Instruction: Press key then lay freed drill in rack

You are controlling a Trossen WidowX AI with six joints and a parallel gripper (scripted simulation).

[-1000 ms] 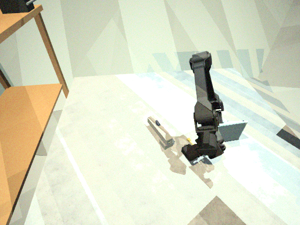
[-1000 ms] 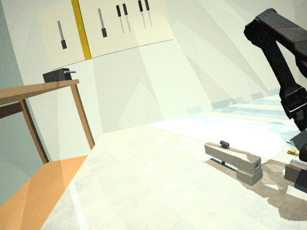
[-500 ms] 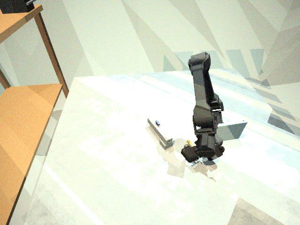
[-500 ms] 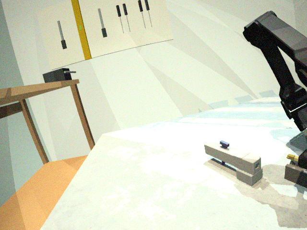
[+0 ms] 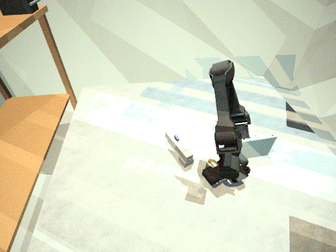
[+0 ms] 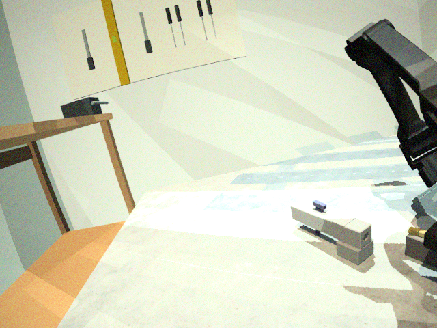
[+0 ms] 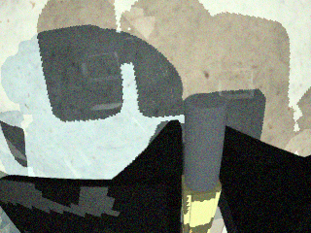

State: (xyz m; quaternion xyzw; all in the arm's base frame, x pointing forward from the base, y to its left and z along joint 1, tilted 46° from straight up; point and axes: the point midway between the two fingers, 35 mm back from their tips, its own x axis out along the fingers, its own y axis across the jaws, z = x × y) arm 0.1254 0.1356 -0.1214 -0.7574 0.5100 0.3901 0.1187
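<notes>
My gripper (image 7: 189, 127) is shut on the drill (image 7: 205, 150) (image 5: 212, 163) (image 6: 417, 231), low over the table and right of the handpiece. In the wrist view the drill is a grey cylinder with a gold part at the lower edge. The handpiece (image 5: 181, 152) (image 6: 330, 224) is a long beige-grey bar with a dark hole in its right end, resting on a small block. The blue key (image 5: 176, 137) (image 6: 319, 204) stands above the bar, near its far end. The drill is clear of the handpiece. I cannot identify the rack with certainty; my arm hides part of the area.
A grey-teal slanted panel (image 5: 259, 146) (image 6: 429, 201) stands behind and right of my gripper. An orange wooden shelf unit (image 5: 29, 127) (image 6: 85, 259) is at the left, with a black box (image 5: 17, 7) (image 6: 80, 108) on top. Strong light patches and shadows cross the table.
</notes>
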